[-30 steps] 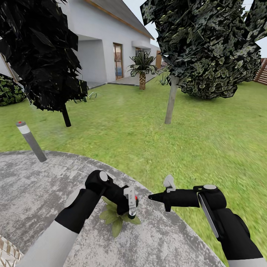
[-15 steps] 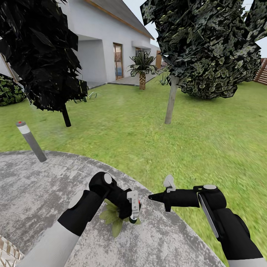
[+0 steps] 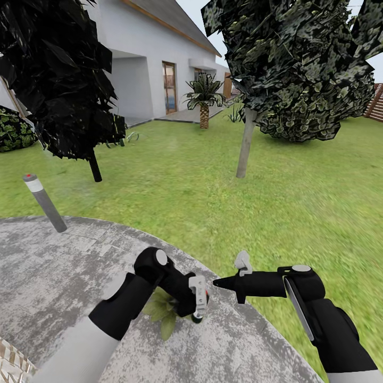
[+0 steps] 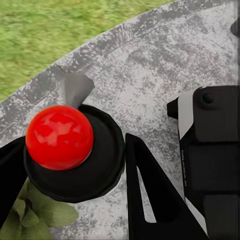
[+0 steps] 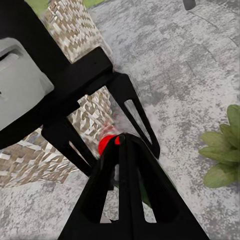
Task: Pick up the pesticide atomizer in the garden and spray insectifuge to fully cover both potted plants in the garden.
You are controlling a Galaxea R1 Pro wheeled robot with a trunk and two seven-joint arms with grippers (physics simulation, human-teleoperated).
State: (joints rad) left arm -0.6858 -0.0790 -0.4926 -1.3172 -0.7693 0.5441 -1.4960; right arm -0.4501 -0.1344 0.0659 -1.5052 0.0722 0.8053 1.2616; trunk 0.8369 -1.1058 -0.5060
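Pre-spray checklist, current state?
1. Grip: ok, left gripper fingers flank the pesticide atomizer.
2. Over target: ok, potted plant leaves lie just under the atomizer.
3. Nozzle direction: cannot tell.
4. Right gripper: ok, shut, empty, apart from the left.
5. Second plant's place: cannot tell.

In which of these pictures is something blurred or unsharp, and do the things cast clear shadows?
Head view: the lawn smears toward the right edge; the tree foliage looks jagged; no clear shadows on the patio. Left wrist view: the red cap is sharp, evenly lit. Right wrist view: the red spot behind the right gripper is smeared.
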